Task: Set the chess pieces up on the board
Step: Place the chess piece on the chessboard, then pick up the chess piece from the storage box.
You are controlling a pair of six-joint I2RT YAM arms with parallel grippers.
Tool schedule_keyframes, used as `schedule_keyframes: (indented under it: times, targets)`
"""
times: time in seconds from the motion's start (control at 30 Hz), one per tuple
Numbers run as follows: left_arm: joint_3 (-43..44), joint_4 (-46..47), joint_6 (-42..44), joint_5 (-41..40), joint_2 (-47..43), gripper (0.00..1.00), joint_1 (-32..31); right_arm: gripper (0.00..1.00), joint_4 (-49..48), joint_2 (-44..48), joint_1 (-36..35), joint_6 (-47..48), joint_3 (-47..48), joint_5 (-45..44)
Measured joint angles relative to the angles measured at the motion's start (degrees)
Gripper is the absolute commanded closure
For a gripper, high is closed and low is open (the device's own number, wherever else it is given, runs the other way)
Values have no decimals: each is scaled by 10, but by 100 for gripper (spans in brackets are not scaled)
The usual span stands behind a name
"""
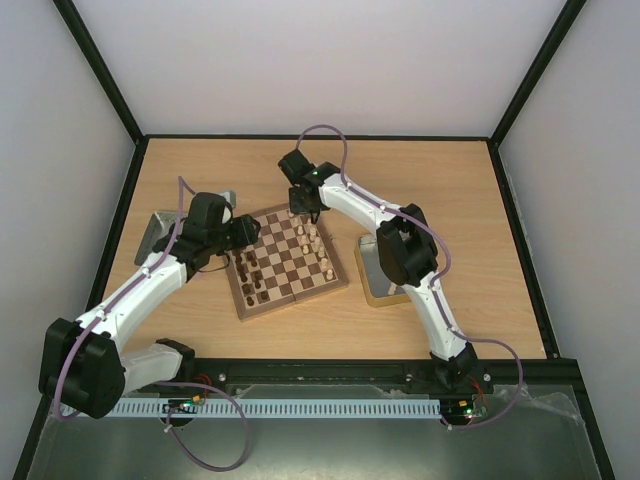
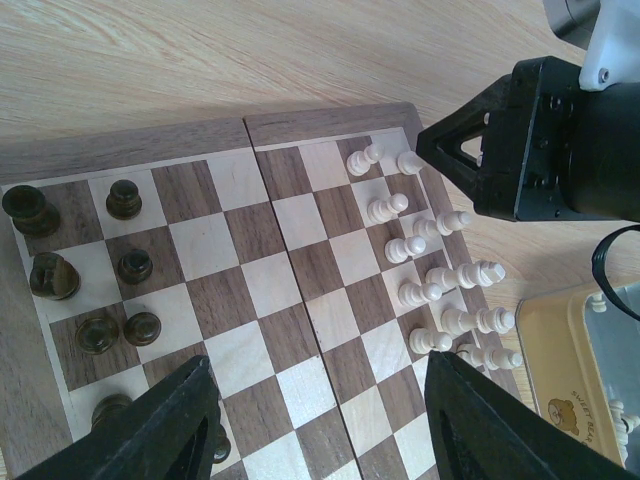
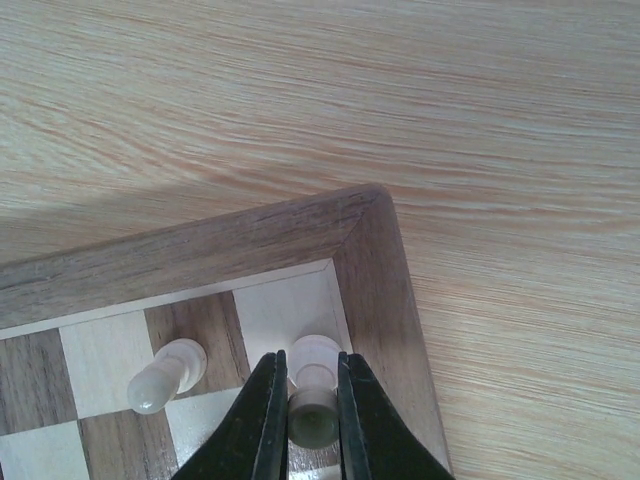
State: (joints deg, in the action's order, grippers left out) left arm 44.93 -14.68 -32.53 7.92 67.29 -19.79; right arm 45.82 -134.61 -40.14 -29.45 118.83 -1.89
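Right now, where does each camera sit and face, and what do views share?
Top external: above, behind the robot, looking down at the board; both arms show.
Left wrist: over the board, looking down at it; left gripper open at the bottom edge.
Right wrist: facing down at a board corner; right gripper shut on a pale piece.
Shared: both wrist views show that corner piece.

From above the chess pieces (image 1: 318, 243) are too small to identify. The left gripper (image 2: 318, 365) half hides a dark piece (image 2: 110, 408); the right gripper (image 3: 308, 360) partly covers a pale piece (image 3: 312, 420).
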Motion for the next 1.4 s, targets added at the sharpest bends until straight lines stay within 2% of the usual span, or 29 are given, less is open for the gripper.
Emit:
schedule_keyframes:
  times: [0.3, 0.5, 0.6, 0.87, 1.0, 1.17, 1.3, 1.4]
  targets:
    - [0, 0, 0, 0, 0, 41, 0, 86, -16, -13, 0, 2, 15, 3]
    - [0, 0, 0, 0, 0, 41, 0, 70, -25, -19, 0, 5, 22, 8]
    - [0, 0, 1, 0, 0, 41, 0, 65, -25, -21, 0, 4, 32, 10]
    - [0, 0, 2, 1, 1, 41, 0, 65, -40, 9, 8, -7, 33, -5]
    - [0, 0, 2, 3, 2, 41, 0, 65, -73, 118, 26, -19, -94, -24]
    - [0, 0, 2, 12, 4, 41, 0, 65, -123, 338, 66, -40, -334, -52]
    - [2, 3, 2, 25, 14, 42, 0, 66, -139, 496, 93, -56, -486, -73]
    - [4, 6, 0, 38, 24, 42, 0, 67, -149, 548, 111, -70, -557, -72]
